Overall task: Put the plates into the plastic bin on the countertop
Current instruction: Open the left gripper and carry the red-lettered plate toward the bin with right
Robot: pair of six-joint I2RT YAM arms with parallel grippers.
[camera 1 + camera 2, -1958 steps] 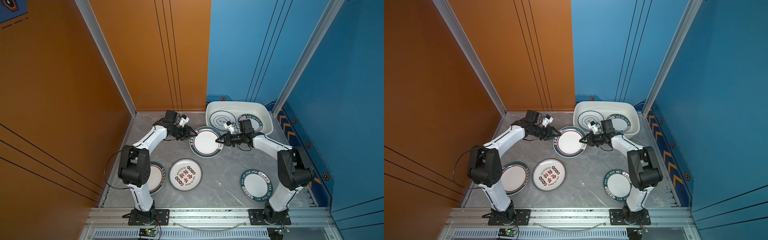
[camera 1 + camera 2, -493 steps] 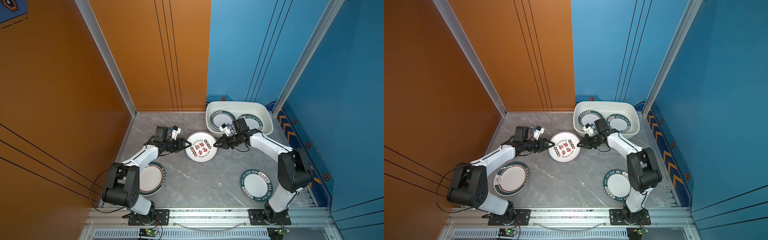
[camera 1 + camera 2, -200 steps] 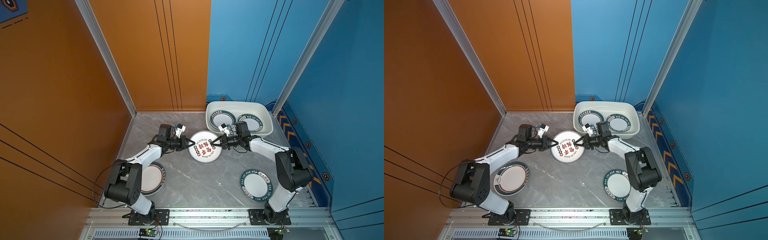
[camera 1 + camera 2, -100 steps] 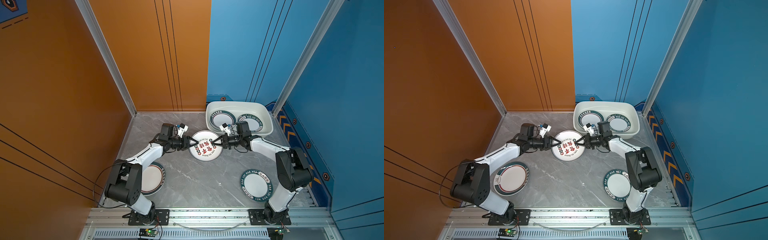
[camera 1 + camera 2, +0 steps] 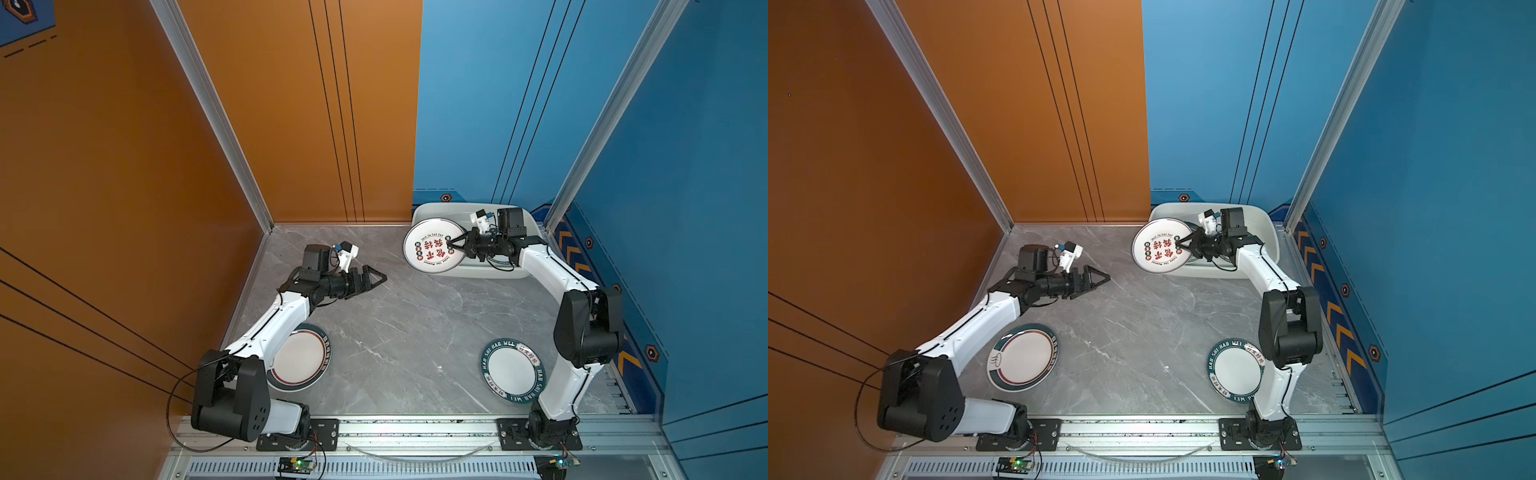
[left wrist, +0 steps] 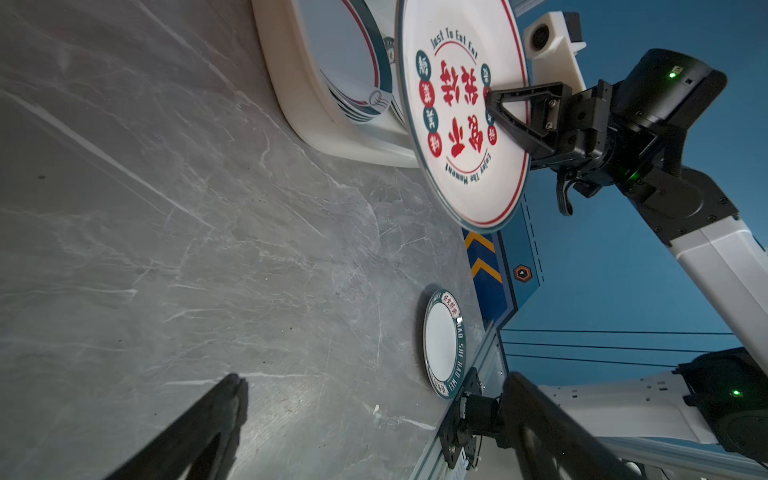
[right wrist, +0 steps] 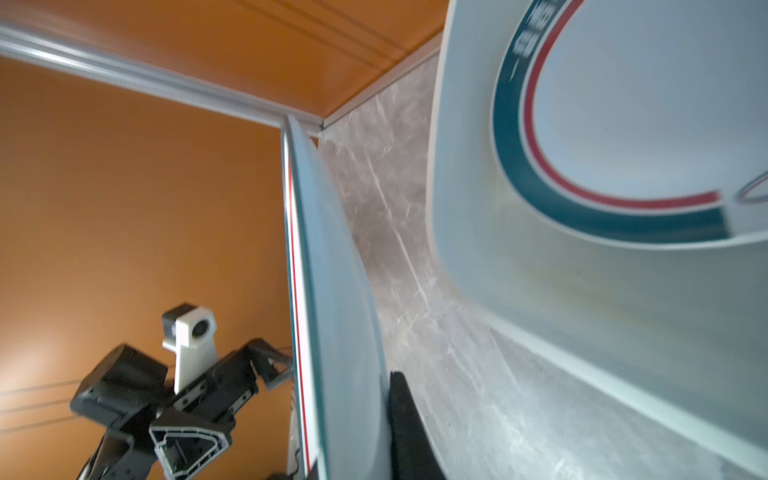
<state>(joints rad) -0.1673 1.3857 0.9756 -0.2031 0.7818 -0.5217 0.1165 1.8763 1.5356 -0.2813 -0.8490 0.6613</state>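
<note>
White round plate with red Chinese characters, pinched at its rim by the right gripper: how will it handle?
Probably stiff: the white round plate with red characters shows no sag, pinched at one rim spot by the right gripper. Its glossy glaze suggests it may slip or pivot. Likely brittle if knocked against the white plastic bin.

Your top views are bright, sharp and evenly lit, seemingly from overhead. Only soft shadows hug the arms [image 5: 282, 320] on the countertop [image 5: 395, 332], and the orange wall [image 5: 104, 208] darkens toward 9 o'clock. Your left wrist view is dimmer, with the left gripper [image 6: 372, 377] out of focus. Motion blur smears your right wrist view, so the plastic bin [image 7: 540, 311] and the plate [image 7: 332, 291] look soft.
</note>
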